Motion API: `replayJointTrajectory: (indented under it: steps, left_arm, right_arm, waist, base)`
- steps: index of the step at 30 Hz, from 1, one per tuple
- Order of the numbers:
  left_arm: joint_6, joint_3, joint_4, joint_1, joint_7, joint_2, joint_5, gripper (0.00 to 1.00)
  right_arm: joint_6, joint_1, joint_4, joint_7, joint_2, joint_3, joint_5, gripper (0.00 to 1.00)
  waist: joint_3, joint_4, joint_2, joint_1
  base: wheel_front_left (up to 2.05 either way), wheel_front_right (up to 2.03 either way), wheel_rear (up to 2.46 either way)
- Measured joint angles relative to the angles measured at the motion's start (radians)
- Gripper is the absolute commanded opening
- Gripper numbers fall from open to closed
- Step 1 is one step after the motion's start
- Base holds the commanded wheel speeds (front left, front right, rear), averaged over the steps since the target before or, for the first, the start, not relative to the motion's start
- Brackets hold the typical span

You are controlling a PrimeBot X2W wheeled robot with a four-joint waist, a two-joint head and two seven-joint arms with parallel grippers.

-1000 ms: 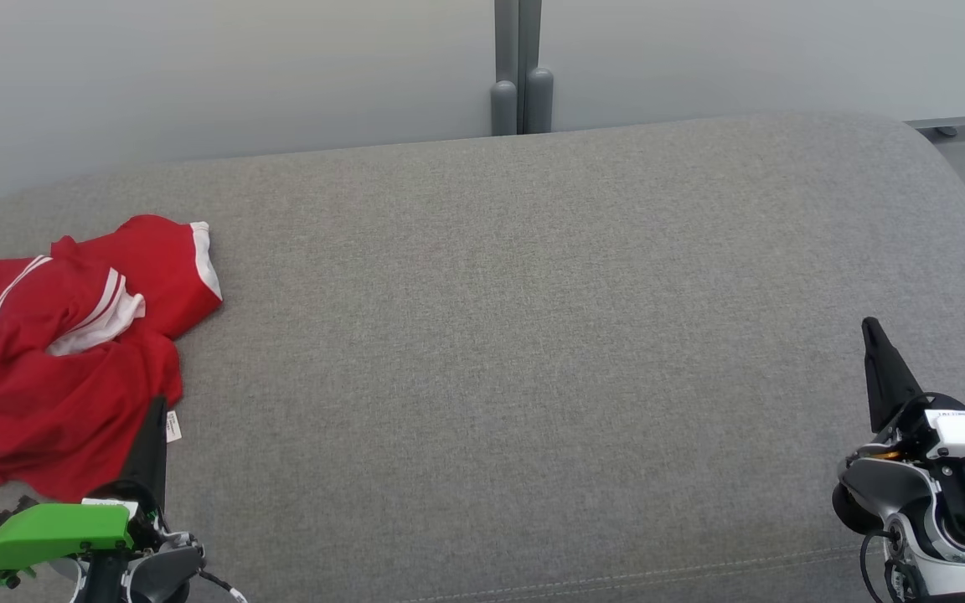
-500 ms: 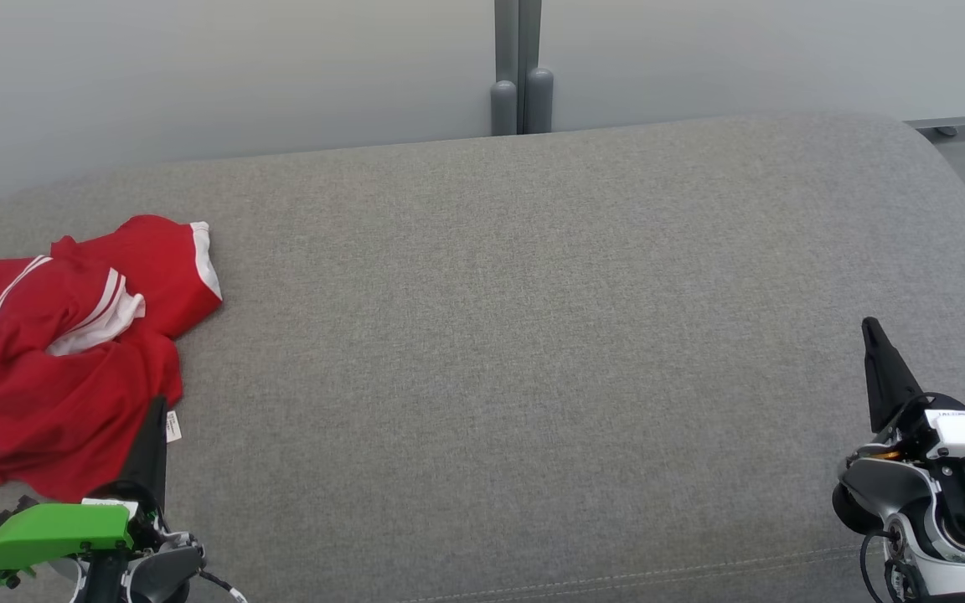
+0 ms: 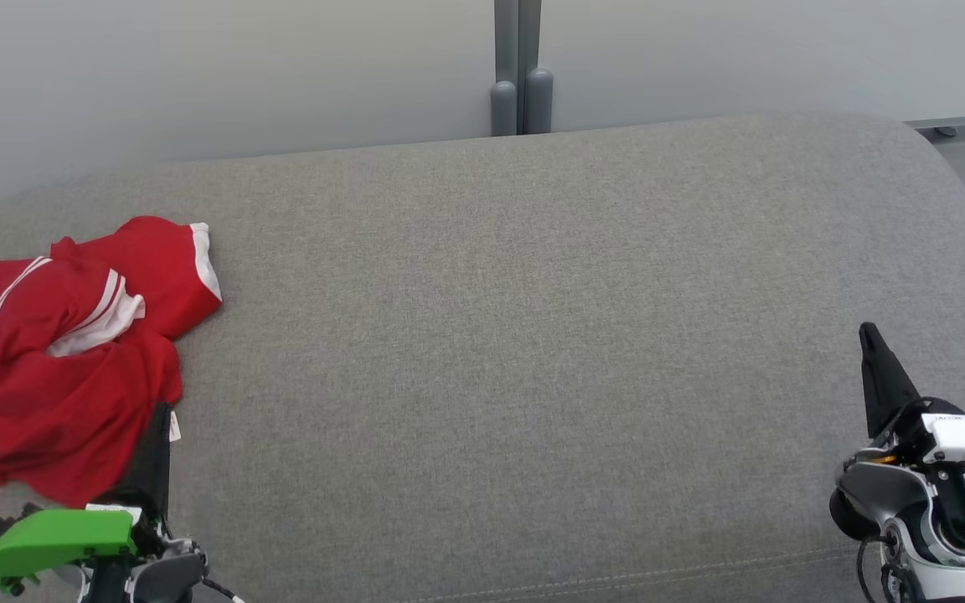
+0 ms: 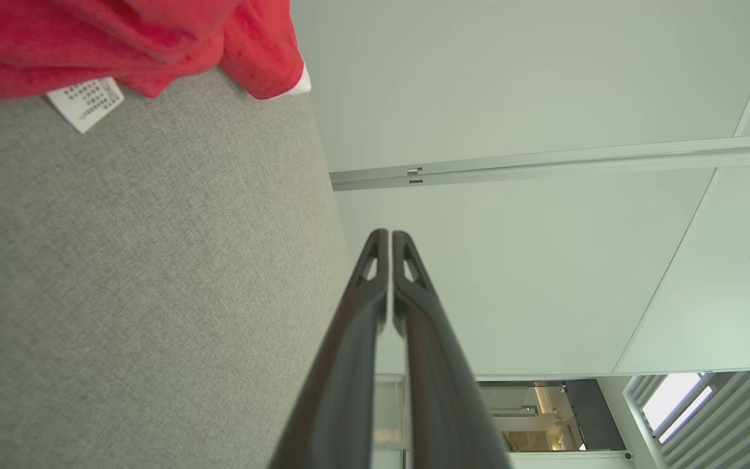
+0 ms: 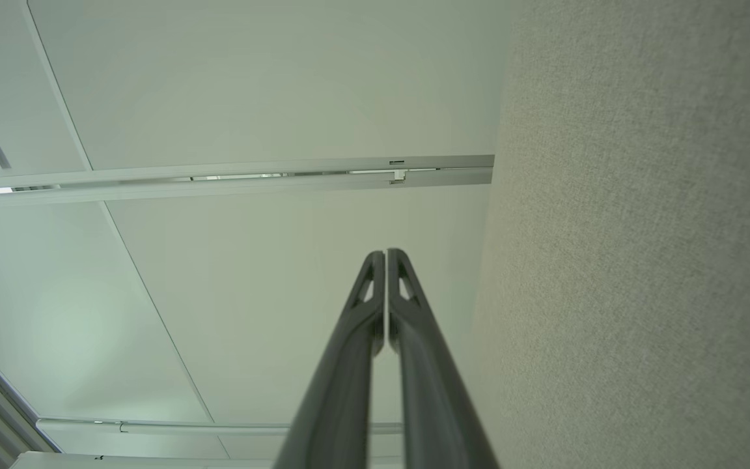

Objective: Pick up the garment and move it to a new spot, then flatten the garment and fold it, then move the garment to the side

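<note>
A crumpled red garment (image 3: 55,352) with white stripes lies at the left end of the grey cushioned surface (image 3: 533,335). In the left wrist view the garment (image 4: 121,39) is at the top left, its white label (image 4: 85,103) resting on the fabric. My left gripper (image 3: 160,412) is shut and empty, its tip just beside the garment's near right edge. In its own view the left gripper (image 4: 389,234) has its fingers pressed together. My right gripper (image 3: 868,332) stands shut and empty at the lower right, far from the garment; in the right wrist view this gripper (image 5: 385,253) holds nothing.
A pale wall with a grey vertical post (image 3: 518,67) runs behind the surface. The surface's rounded right corner (image 3: 926,142) drops to the floor. A stitched seam (image 3: 616,578) marks the near edge.
Both grippers have dropped slightly lower in the head view. The garment has not moved.
</note>
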Motion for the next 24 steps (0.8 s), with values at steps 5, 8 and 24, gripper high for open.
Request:
replayJointTrajectory:
  steps: [5,8,24]
  left_arm:
    - [0.001,-0.009,0.035,0.030,0.000,-0.013,0.000,1.00]
    - [0.001,-0.017,0.035,0.032,-0.003,-0.014,0.000,1.00]
    - [0.001,-0.077,0.025,0.031,-0.070,-0.006,0.079,1.00]
  right_arm:
    - [-0.001,0.031,0.034,0.000,0.017,0.002,0.000,1.00]
    - [-0.001,0.035,0.032,-0.009,0.017,0.005,-0.005,1.00]
    - [-0.001,0.035,0.018,-0.072,-0.033,0.065,-0.214,1.00]
  waist:
    - [0.000,0.000,0.0000,0.0000]
    - [0.001,0.000,0.0000,0.0000]
    - [0.008,0.001,0.0000,0.0000]
  base:
    - [0.00,0.00,0.00]
    - [0.00,0.00,0.00]
    - [0.00,0.00,0.00]
